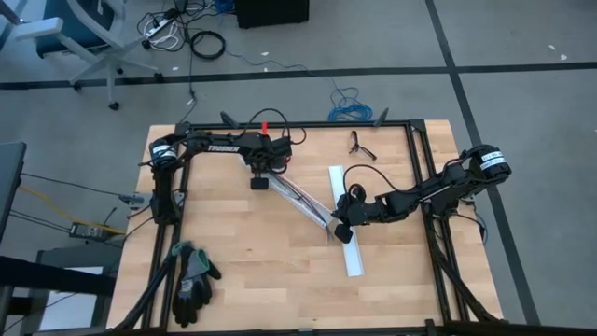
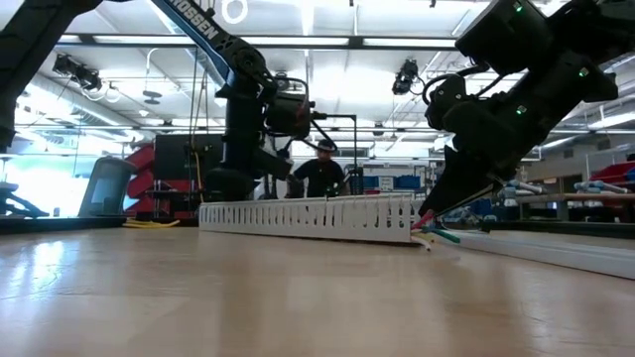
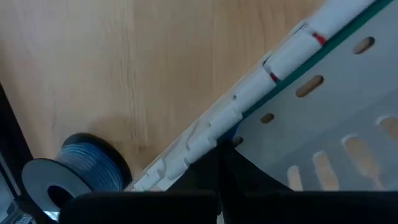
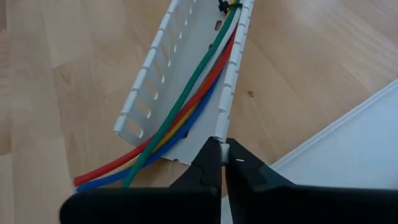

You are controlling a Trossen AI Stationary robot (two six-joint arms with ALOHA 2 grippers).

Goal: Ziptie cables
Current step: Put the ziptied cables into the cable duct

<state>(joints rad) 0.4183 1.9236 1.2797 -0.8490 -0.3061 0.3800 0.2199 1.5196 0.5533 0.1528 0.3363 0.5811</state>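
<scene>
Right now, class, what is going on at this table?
Two robot arms are working on a white slotted cable duct lying diagonally on the wooden table. The left pincer is shut at the duct's far end, and the right pincer is shut on the duct's wall at the near end. The cables, green, red, yellow and blue, run along inside the duct and spill out of its near end. A black glove lies aside.

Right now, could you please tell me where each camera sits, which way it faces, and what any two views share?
High view: overhead, straight down on the table; both arms show.
Low view: tabletop height, level across; slotted white duct, both arms overhead.
Left wrist view: on the left arm, past the left gripper, shut on the duct wall.
Right wrist view: on the right arm, past the right gripper, shut at the duct's end.
Shared: right wrist and low views show the cables.
</scene>
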